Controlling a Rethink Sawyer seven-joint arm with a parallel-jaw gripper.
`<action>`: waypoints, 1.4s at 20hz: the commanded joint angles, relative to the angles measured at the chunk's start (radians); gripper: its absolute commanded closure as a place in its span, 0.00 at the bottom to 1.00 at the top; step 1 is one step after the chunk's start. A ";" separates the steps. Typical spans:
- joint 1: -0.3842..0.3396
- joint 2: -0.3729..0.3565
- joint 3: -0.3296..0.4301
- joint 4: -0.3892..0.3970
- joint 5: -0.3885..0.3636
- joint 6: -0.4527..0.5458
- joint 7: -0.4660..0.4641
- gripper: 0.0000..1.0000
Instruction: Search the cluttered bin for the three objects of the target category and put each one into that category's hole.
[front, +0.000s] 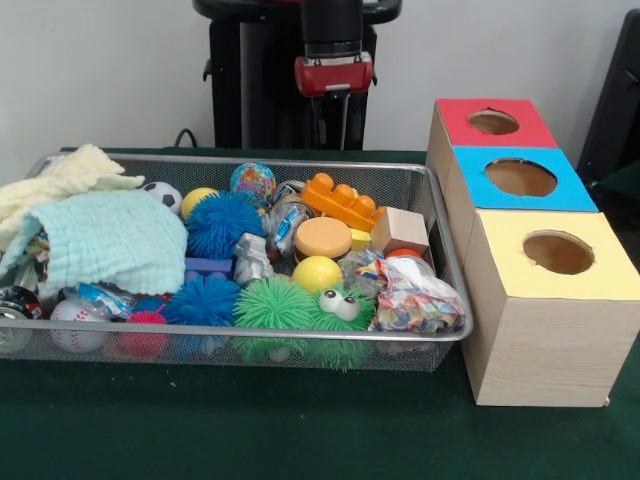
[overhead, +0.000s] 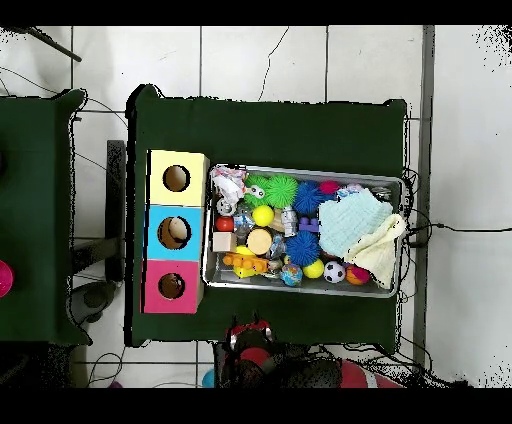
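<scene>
The wire mesh bin (front: 455, 270) lies on the green table, packed with toys; it also shows in the overhead view (overhead: 300, 168). The red-panelled hole (front: 493, 122) tops the farthest wooden box, right of the bin, and shows in the overhead view (overhead: 171, 286) too. My gripper (front: 335, 138) hangs drawn back behind the bin's far rim, above the table and touching nothing. In the overhead view the gripper (overhead: 250, 338) sits below the bin's edge. It is open.
The bin holds blue spiky balls (front: 222, 222), a green spiky ball with eyes (front: 300, 310), a yellow ball (front: 316, 272), an orange brick (front: 343, 200), a wooden cube (front: 400, 230) and cloths (front: 110, 240). The blue-panelled hole (front: 520, 177) and the yellow-panelled hole (front: 557, 252) top the nearer boxes.
</scene>
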 joint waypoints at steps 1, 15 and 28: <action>-0.001 0.005 0.038 -0.213 0.077 -0.005 0.206 0.00; -0.027 -0.084 0.090 -0.243 0.081 0.121 0.205 0.00; -0.003 0.000 0.064 -0.264 0.098 0.022 0.237 0.00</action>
